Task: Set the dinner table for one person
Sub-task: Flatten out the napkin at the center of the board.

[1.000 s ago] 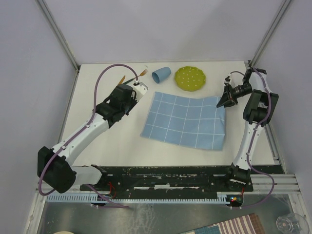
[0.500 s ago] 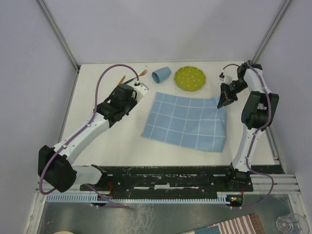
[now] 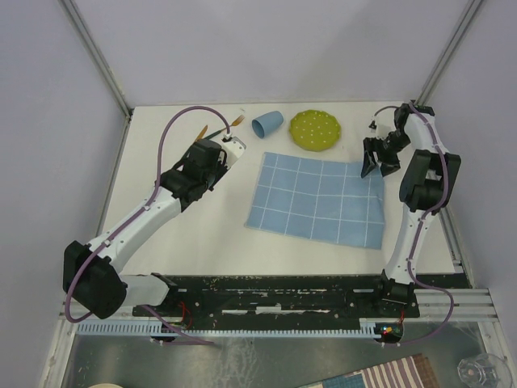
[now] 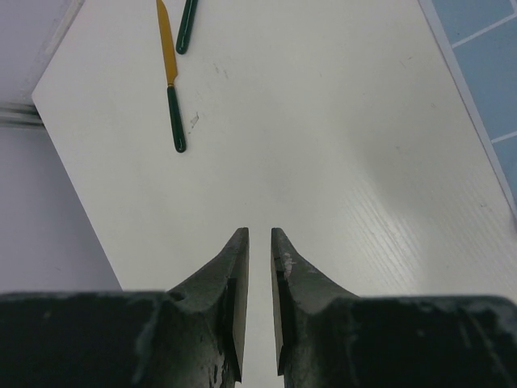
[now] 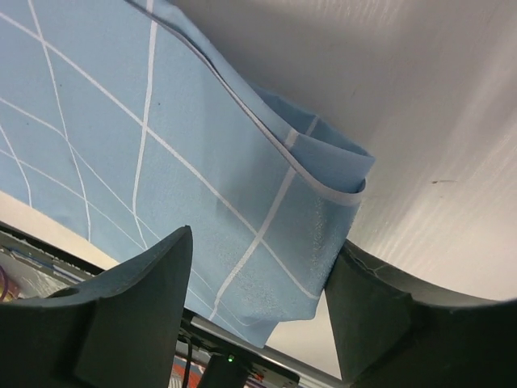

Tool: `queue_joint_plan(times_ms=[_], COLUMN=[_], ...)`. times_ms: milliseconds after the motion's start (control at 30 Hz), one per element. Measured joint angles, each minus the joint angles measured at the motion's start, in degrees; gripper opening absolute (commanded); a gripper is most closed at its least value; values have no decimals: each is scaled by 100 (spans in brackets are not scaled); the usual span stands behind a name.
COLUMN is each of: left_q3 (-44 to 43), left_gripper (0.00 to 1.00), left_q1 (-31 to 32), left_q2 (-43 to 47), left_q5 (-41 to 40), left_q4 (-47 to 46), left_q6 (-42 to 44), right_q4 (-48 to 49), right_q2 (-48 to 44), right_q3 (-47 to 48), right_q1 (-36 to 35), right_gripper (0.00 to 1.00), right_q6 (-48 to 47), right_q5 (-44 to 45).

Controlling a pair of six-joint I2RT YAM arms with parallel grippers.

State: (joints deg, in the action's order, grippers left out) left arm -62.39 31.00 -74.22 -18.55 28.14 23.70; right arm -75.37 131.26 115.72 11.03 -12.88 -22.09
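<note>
Dinner table (image 3: 202, 234), right arm (image 3: 408, 238) outstretched

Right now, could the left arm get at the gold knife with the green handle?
Probably yes. The left gripper is empty, jaws a little apart, and only bare table lies between it and the knife. A second green-handled utensil lies close by, so it should aim carefully.

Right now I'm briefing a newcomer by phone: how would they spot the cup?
Look along the far edge of the white dinner table. Between the cutlery and the green dotted plate lies the cup, pale blue and tipped on its side.
</note>
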Motion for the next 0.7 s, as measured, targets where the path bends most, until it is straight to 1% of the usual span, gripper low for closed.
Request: queue_joint_plan(times_ms=[100,267,433,500,567,600,700], left_q3=[0,28,68,87,94,94,94], left_gripper=[24,24,24,24,24,24,24], left_q1=[0,0,0,0,0,0,0], left_q2=[4,76,131,153,173,181,205], left_q5=[0,-28,-72,-85,-85,-85,-87], left_q4=[0,0,0,-2,0,-2,-2], left_q6=[0,2,48,85,96,109,136], right_q4=[105,186,179,175,140,92,-81], right_q2=[2,-162,-717,-955,-1126,-1169,-1239], right_q3=[-2,-98,-708,-887,-883,-835,-581], right_q1=[-31,-48,13,37,50,59,72], right_gripper=[77,78,79,74,63,60,59], right_q6=[149,260,262,260,249,238,210], right_q5=[160,352,380,444,446,435,365])
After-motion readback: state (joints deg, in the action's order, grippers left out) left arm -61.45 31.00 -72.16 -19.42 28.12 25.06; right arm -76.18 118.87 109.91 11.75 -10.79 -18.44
